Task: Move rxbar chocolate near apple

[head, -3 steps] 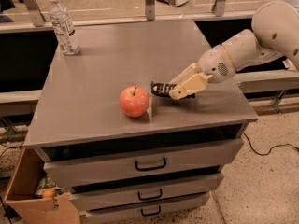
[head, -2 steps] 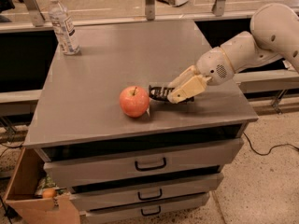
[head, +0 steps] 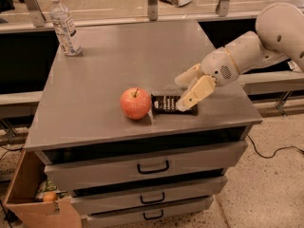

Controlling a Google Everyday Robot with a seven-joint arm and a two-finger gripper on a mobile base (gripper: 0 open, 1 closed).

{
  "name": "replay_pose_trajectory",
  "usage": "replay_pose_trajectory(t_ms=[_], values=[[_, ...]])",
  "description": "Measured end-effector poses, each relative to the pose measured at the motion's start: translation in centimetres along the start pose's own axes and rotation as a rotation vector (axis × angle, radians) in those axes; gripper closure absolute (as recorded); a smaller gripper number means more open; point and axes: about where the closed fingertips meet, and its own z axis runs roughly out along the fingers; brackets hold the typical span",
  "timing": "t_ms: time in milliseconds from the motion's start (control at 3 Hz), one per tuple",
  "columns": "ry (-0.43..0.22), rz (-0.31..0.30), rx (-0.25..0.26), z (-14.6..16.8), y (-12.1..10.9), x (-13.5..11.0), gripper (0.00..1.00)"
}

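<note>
Cream plastic gripper [head: 181, 95], two-fingered, low over the near right part of the grey cabinet top [head: 114, 56]; fingers spread, the far one lifted clear and the near one angled down with its tip over the right end of the rxbar chocolate [head: 168, 104] — nothing visibly pinched between them. Rxbar chocolate: black wrapper, pale lettering, lying flat on the top, its left end just beside the apple [head: 135, 103], whether touching or a sliver apart cannot be told. Apple: red-pink, upright, stem up, standing left of the bar near the front edge. White arm [head: 251, 49]: reaches in from the right. Water bottle [head: 64, 25]: clear, upright, far left corner, well apart from the rest. Drawers [head: 152, 167]: three below the top, handles facing out. Cardboard box [head: 26, 201]: on the floor at lower left, with a small orange fruit [head: 49, 196] inside. Step in hand, by judgement: the placing itself looks done — bar beside apple — so what remains is the withdrawal. Next move calls for lifting the near finger straight up before pulling right, lest it drag the bar away or nudge the apple.
</note>
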Motion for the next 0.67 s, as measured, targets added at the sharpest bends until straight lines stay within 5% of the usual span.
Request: replay_pose_trajectory(t_ms=[333,667], values=[[0.007,-0.007,0.016,-0.4,-0.7,-0.2,0.00],[-0.065,0.040,0.090,-3.5,-3.4,0.2,0.00]])
